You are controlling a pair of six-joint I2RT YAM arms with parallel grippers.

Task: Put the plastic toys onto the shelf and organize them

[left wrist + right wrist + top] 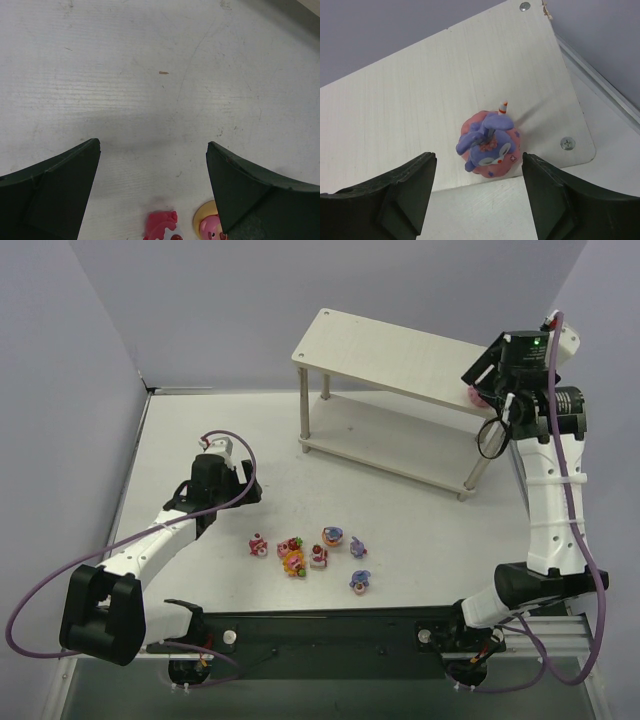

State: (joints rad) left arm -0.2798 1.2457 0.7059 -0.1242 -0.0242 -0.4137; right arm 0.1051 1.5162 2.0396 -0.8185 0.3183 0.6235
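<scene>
One bunny point(489, 144) on a pink base stands on the top board of the shelf point(420, 110), close to its right end. The right tool point(477, 167) is held spread directly above it, a finger on either side and nothing pinched, so the bunny is judged to be set down and free. Several more toys point(310, 555) are gathered in a loose cluster on the surface point(400, 510), near of the shelf and well apart from it. The left tool point(152, 150) is likewise spread and empty, held low over bare surface. The coming move is judged to turn on where that cluster lies. From the left tool it is found just to the near right, and in the left wrist view a red toy point(161, 225) and a yellow-based toy point(206, 225) are only just caught at the bottom edge, between the fingers and behind their tips. The right tool, up at the far right, is much farther from the cluster, so the left tool is the better placed. The toys are squat, and no long axis needs to be matched; a short draw-back towards the near right would be called for.
</scene>
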